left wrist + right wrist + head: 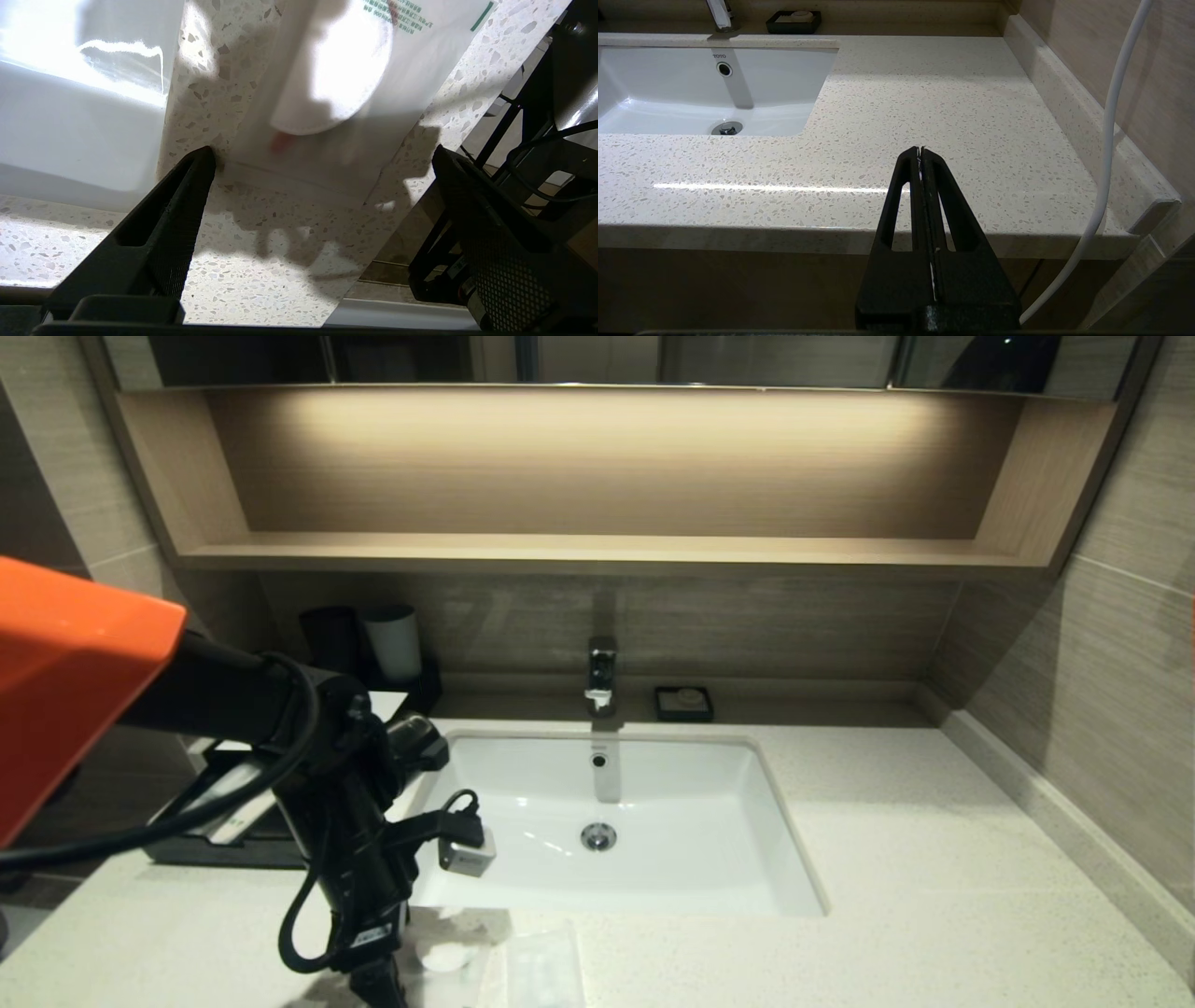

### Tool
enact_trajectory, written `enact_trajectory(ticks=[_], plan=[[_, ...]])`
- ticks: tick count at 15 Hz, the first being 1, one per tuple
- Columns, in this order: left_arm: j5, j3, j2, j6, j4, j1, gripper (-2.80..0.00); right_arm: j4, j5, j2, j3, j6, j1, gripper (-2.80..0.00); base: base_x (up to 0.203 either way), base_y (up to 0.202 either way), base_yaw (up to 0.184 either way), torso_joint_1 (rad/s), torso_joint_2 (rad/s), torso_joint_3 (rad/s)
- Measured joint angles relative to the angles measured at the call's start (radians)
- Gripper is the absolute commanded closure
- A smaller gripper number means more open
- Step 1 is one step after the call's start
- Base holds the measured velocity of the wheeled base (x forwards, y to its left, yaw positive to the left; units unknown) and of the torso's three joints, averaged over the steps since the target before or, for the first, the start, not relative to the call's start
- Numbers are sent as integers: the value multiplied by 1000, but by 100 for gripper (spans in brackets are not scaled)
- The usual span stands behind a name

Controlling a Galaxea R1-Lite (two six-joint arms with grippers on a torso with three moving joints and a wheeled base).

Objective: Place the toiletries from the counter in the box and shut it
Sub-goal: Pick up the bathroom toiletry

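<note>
My left gripper (pixel 323 154) hangs open, low over the counter (pixel 934 859) near its front edge, just in front of the sink (pixel 523 784). Between its fingertips (pixel 205 156) lies the near edge of a clear squarish packet with a white round disc (pixel 336 70); nothing is gripped. In the head view this packet (pixel 443 957) lies beside my left arm, with a second clear packet (pixel 543 971) to its right. The black box (pixel 201 847) with its white top panel stands at the far left, largely hidden by the arm. My right gripper (pixel 920 150) is shut and empty, off the counter's front edge.
A faucet (pixel 602 672) rises behind the sink, with a small black dish (pixel 683 703) to its right. Two cups (pixel 392 642) stand at the back left. A wooden wall shelf (pixel 597 551) hangs above. A raised kerb (pixel 1055 821) runs along the right wall.
</note>
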Motion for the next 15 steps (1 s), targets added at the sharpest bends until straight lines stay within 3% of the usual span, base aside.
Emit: enact_trajectory(ticks=[6, 7, 10, 15], plan=[[0, 1, -2, -1, 0, 0, -280, 0, 0, 0, 0, -1, 0, 0, 0, 0, 0, 0, 0, 0], [2, 1, -3, -2, 0, 0, 0, 0, 0, 0, 0, 0, 0, 0, 0, 0, 0, 0, 0, 0], [37, 1, -6, -2, 0, 0, 0, 0, 0, 0, 0, 0, 0, 0, 0, 0, 0, 0, 0, 0], [39, 1, -19, -2, 4, 0, 0, 0, 0, 0, 0, -1, 0, 0, 0, 0, 0, 0, 0, 0]])
